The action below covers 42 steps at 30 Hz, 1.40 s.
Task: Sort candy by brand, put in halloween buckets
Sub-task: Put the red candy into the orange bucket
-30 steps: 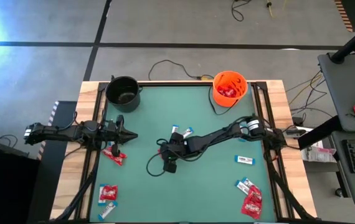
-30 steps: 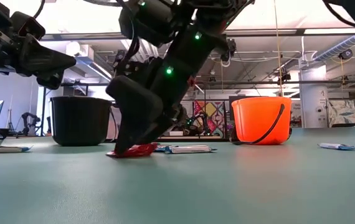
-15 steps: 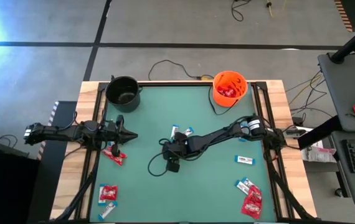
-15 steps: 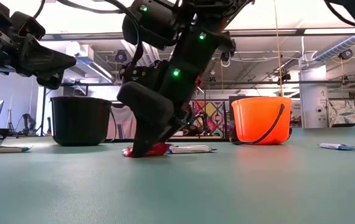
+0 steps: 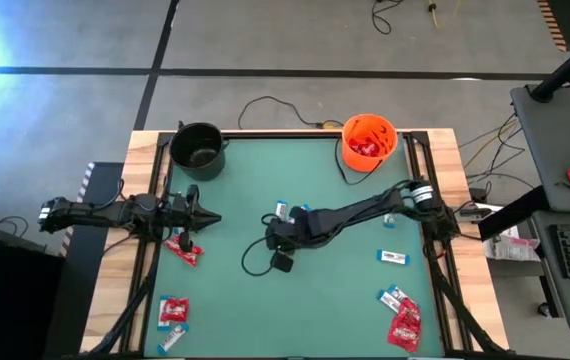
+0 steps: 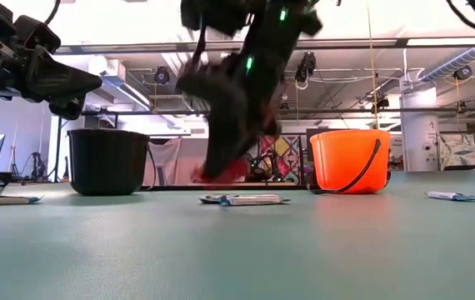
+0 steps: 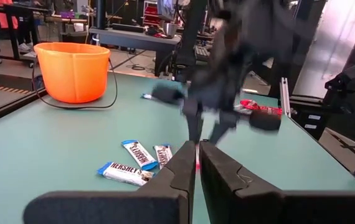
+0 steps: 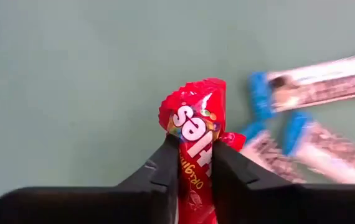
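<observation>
Looking from the high view first, the right hand [image 5: 277,238] has moved a little toward the upper part of the frame since a second ago and sits near the centre of the green desk [image 5: 235,300], just beside the white-and-blue bars [image 5: 287,211]. The left hand [image 5: 205,216] waits at the left side, fingers pressed together. The orange bucket [image 5: 368,142] at the upper right already has red packets inside; the black bucket [image 5: 198,148] at the upper left looks empty, though its bottom is dark. In the low view, the right hand was down on the desk a second ago and is now lifted clear of it, with something red at its tip. In the left wrist view, the bars lie in the lower centre and the orange bucket stands at the upper left. In the right wrist view, the fingers are clamped on a red packet [image 8: 195,134], held above the desk. So the pick seems done, and I judge that the carry to the orange bucket comes next.
</observation>
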Each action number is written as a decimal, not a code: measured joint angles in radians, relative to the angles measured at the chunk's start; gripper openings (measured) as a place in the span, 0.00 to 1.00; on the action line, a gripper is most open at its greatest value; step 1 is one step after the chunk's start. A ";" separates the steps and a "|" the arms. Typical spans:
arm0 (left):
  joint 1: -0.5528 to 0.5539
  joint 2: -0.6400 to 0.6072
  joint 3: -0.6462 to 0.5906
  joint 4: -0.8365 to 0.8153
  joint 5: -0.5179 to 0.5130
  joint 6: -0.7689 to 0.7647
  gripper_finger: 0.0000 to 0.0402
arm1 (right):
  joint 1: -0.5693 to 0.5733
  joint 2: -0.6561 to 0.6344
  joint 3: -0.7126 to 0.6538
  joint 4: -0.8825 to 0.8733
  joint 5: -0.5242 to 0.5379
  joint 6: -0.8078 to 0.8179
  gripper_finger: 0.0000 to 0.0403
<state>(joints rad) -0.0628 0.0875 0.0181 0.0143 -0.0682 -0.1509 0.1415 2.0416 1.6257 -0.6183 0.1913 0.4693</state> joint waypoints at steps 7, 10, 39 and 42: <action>0.000 0.000 0.000 0.000 0.000 0.000 0.02 | -0.068 -0.148 -0.023 -0.126 0.051 -0.018 0.07; 0.000 0.000 0.000 0.000 0.000 0.000 0.02 | -0.122 -0.207 -0.031 -0.193 0.098 -0.019 0.07; 0.000 0.000 0.000 0.000 0.000 0.000 0.02 | -0.853 -0.550 -0.352 -0.313 0.136 0.152 0.07; 0.000 0.000 0.000 0.000 0.000 0.000 0.02 | -0.888 -0.513 -0.360 -0.284 0.123 0.148 0.07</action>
<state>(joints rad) -0.0630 0.0879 0.0181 0.0143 -0.0681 -0.1509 -0.7466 1.5290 1.2655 -0.9027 0.3145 0.6174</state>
